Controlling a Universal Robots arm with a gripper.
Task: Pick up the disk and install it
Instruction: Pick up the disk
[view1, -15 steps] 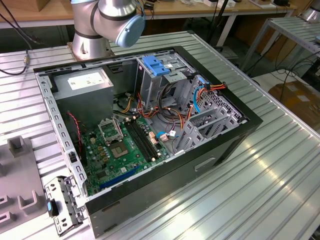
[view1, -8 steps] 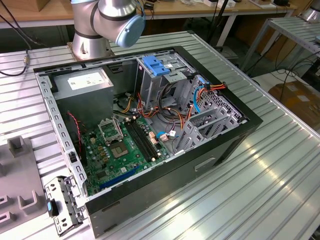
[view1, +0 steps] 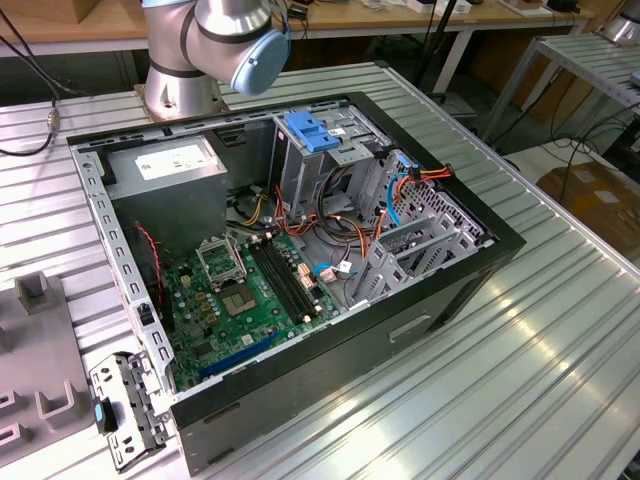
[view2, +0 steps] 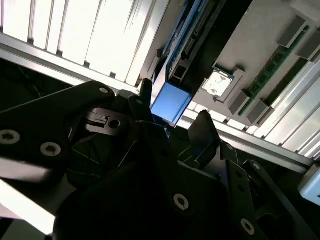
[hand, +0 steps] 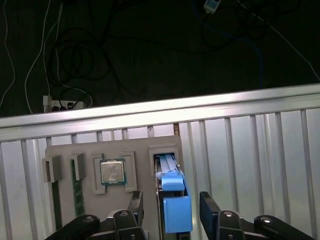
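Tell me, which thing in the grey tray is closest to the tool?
The dark disk with bright blue plastic rails: the open tool straddles it. The square silver chip and the green memory stick sit farther off.

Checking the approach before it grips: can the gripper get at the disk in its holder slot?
Probably yes: in the first wrist view the open gripper straddles the disk, a finger on each side, apart from it, nothing between.
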